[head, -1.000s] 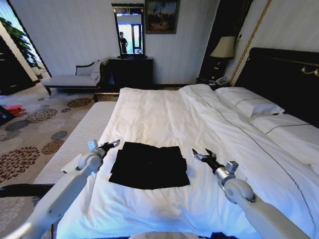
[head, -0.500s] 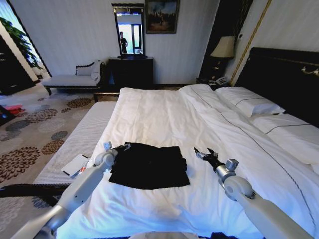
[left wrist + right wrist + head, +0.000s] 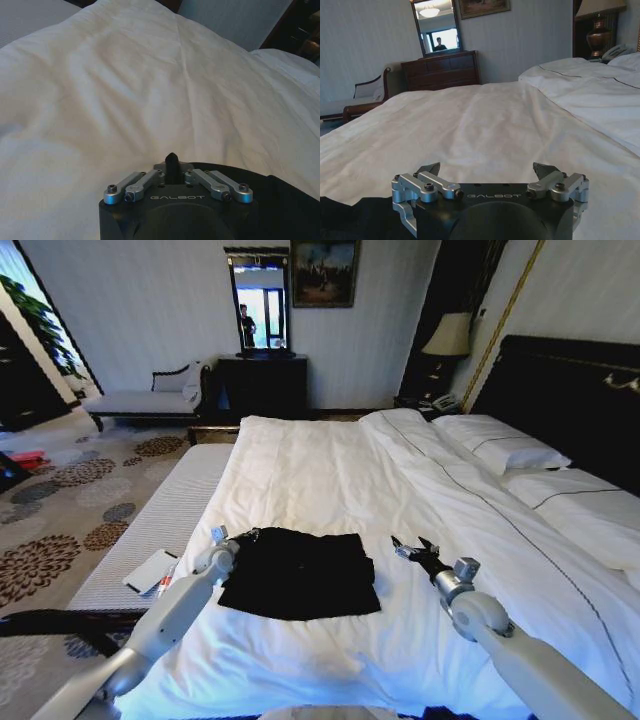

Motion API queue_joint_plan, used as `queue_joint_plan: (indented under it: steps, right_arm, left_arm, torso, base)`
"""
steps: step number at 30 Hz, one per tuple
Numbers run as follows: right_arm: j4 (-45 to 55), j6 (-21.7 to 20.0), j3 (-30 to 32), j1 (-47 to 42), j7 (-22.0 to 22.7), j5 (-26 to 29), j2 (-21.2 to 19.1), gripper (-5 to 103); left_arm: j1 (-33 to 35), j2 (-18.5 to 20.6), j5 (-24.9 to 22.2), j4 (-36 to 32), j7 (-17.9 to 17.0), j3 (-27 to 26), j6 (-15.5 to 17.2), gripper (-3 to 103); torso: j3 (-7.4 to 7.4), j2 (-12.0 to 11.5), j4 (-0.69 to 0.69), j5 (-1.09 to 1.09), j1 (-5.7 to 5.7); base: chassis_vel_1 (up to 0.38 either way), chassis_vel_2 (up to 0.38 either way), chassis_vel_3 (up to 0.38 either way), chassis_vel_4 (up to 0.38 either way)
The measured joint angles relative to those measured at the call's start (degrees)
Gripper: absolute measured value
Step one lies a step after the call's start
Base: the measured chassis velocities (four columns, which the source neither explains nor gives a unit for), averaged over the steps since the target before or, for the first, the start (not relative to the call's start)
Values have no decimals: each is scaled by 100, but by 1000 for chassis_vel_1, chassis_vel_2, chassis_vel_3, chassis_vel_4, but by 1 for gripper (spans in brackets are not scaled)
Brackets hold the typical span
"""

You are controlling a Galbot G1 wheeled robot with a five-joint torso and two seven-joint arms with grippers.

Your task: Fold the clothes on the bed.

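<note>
The clothes [image 3: 300, 573] are one black garment lying folded into a flat rectangle on the white duvet of the bed [image 3: 330, 470], near its close edge. My left gripper [image 3: 248, 535] is at the garment's far left corner, low over the duvet. In the left wrist view the left gripper [image 3: 171, 160] is shut, its tips together over white duvet, with black cloth [image 3: 285, 200] beside it; no cloth shows between the tips. To the right of the garment my right gripper [image 3: 415, 547] hovers open, apart from it. The right wrist view has the right gripper [image 3: 486, 170] with spread fingers and black cloth [image 3: 350, 215] off to one side.
White pillows [image 3: 510, 452] lie against the dark headboard [image 3: 570, 390] at right. A grey padded bench [image 3: 150, 525] runs along the bed's left side with a white card [image 3: 150, 570] on it. A chaise [image 3: 150, 398], dresser [image 3: 262, 382] and lamp [image 3: 448, 335] stand by the far wall.
My left arm has swung right, bringing its gripper from beside the garment onto its far left corner. The right gripper has shifted only slightly.
</note>
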Motion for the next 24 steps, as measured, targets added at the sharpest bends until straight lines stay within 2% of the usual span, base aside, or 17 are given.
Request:
queue_joint_plan:
  steps: [6, 12, 16, 18, 20, 21, 24]
  right_arm:
    - [-7, -4, -51, 19, 52, 0, 10, 100]
    - [-15, -52, -118, 154, 106, 130, -20, 100]
    - [-80, -183, -284, 509, 109, 491, -149, 100]
    - [-138, -533, -556, 999, 75, 1234, -316, 100]
    - [-175, -1155, -846, 1456, 19, 2114, -492, 100]
    - [-175, -1155, -846, 1456, 19, 2114, -492, 100]
    - [-518, -2076, -1482, 2404, -167, 3119, -612, 100]
  left_arm:
    - [33, 4, 12, -25, -8, -55, -19, 1]
    - [24, -10, 34, 6, -65, -119, -63, 0]
    - [80, 13, 53, -72, -132, -172, -84, 0]
    - [154, 74, 70, -199, -169, -203, -96, 0]
    - [226, 123, 89, -324, -216, -230, -109, 0]
    - [226, 123, 89, -324, -216, -230, -109, 0]
    - [325, 190, 151, -547, -260, -255, -137, 0]
  torso:
    - [0, 0, -1, 0, 0]
    - [0, 0, -2, 0, 0]
    - [0, 0, -3, 0, 0]
    - [0, 0, 1, 0, 0]
    - [1, 0, 1, 1, 0]
    - [1, 0, 1, 1, 0]
    - [0, 0, 0, -1, 0]
  base:
    - [0, 0, 0, 0]
    - [0, 0, 0, 0]
    - [0, 0, 0, 0]
    - [0, 0, 0, 0]
    - [0, 0, 0, 0]
    - [0, 0, 0, 0]
    - [0, 0, 0, 0]
